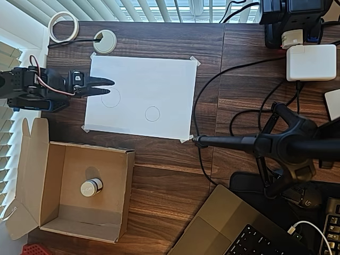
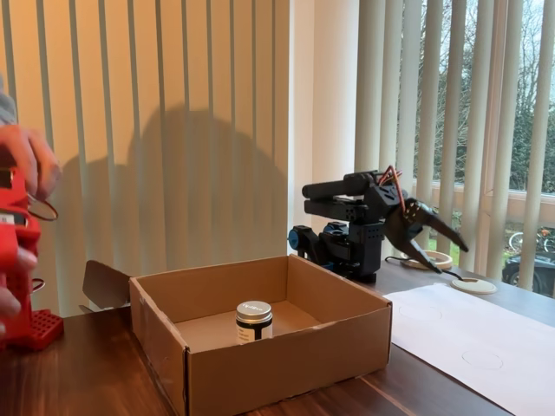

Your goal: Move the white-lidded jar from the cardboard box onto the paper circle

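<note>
Here the gripper (image 1: 108, 86) hangs with its two dark fingers a little apart and nothing between them, above the left edge of the white paper sheet (image 1: 154, 79) in the overhead view. Its tips lie just over the rim of the larger pencil circle (image 1: 110, 97). The paper circle (image 1: 152, 113) sits further out, to the right and lower. Well apart from the jaws, the white-lidded jar (image 1: 91, 187) stands upright inside the cardboard box (image 1: 56, 175), near its middle.
</note>
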You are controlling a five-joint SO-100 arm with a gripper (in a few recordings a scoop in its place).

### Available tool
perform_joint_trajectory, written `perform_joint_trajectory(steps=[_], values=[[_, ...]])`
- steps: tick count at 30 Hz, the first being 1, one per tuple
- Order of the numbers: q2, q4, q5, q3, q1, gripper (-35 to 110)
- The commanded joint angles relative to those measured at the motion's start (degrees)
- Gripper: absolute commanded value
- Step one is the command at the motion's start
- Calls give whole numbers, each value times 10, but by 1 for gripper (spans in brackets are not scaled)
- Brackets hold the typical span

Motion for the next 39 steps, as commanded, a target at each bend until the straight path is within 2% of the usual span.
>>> perform_joint_trajectory(steps=[1, 11, 15, 22, 26, 30, 39], values=[[-98, -28, -62, -140, 11, 28], [-388, -28, -292, -478, 129, 29], [-494, -13, -400, -593, 233, 33], [-683, 89, -556, -833, 442, 33], [-767, 83, -664, -893, 557, 33], [-850, 37, -736, -916, 628, 36], [-971, -4, -788, -891, 642, 40]])
